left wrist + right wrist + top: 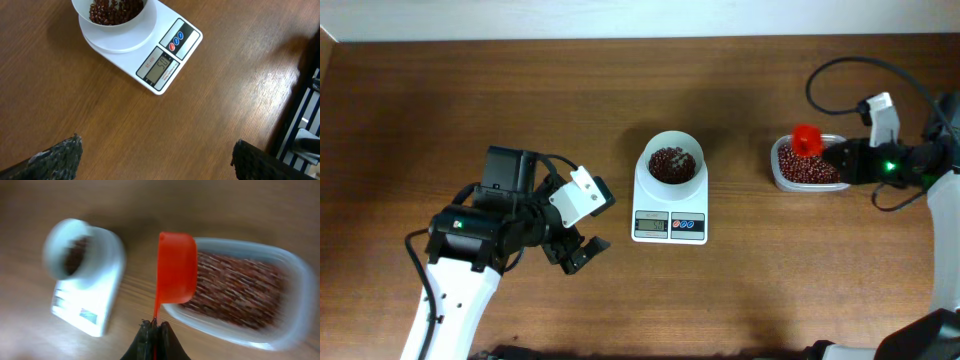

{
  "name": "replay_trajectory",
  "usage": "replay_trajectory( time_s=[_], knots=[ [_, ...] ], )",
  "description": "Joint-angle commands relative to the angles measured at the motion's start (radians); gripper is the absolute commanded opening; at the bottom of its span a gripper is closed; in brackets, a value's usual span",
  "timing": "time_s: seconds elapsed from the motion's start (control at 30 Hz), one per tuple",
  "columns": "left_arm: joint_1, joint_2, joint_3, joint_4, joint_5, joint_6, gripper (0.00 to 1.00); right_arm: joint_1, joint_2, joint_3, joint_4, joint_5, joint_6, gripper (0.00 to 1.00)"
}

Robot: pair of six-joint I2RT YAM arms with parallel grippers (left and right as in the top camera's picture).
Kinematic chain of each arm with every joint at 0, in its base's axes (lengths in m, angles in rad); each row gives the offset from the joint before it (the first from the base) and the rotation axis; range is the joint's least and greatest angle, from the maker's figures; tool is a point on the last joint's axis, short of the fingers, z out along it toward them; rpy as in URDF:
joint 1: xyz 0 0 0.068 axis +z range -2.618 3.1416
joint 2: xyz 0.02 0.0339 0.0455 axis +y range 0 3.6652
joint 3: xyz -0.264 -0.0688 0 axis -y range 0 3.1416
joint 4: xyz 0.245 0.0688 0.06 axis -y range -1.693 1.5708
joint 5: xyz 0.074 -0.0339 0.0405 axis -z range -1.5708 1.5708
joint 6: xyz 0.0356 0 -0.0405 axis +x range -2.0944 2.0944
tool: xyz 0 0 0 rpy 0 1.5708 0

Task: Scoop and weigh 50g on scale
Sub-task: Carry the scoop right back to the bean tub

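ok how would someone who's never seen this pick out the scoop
On the right side of the wooden table sits a clear tub of red-brown beans. The scoop hangs over that tub, its thin handle pinched in the right claw. Its bright orange-red cup sets it apart from the clear tub and the white scale mid-table.

The scale [669, 203] stands mid-bench, its bowl [672, 138] toward the far edge, and the tub [776, 168] sits well apart from it toward the right edge. The bare bench [740, 100] between them leaves a lane where a gripper could pass. Over the tub, the red scoop [807, 140] and the right gripper [832, 158] block the way down. The left gripper [582, 254], jaws wide, hangs near the scale's left side with bare wood between. The far-left corner lies free.
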Motion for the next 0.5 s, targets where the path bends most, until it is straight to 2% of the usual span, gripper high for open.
replay_trajectory(
  time_s=[0.0,0.07,0.2,0.3,0.33,0.47],
  knots=[
    [0.005,0.0,0.019,0.001,0.007,0.02,0.99,0.003,-0.023,0.017,0.002,0.268,-0.018,0.04],
    [0.005,0.0,0.019,0.001,0.007,0.02,0.99,0.029,-0.023,0.017,0.009,0.307,-0.018,0.04],
    [0.005,0.0,0.019,0.002,0.007,0.02,0.99,0.169,-0.023,0.017,0.031,0.61,-0.006,0.04],
    [0.005,0.0,0.019,0.001,0.007,0.02,0.99,0.307,-0.023,0.017,0.056,0.867,0.013,0.04],
    [0.005,0.0,0.019,0.002,0.007,0.02,0.99,0.368,-0.023,0.017,0.061,1.028,0.043,0.04],
    [0.005,0.0,0.019,0.001,0.007,0.02,0.99,0.465,-0.05,0.02,0.06,1.077,0.068,0.04]
  ],
)
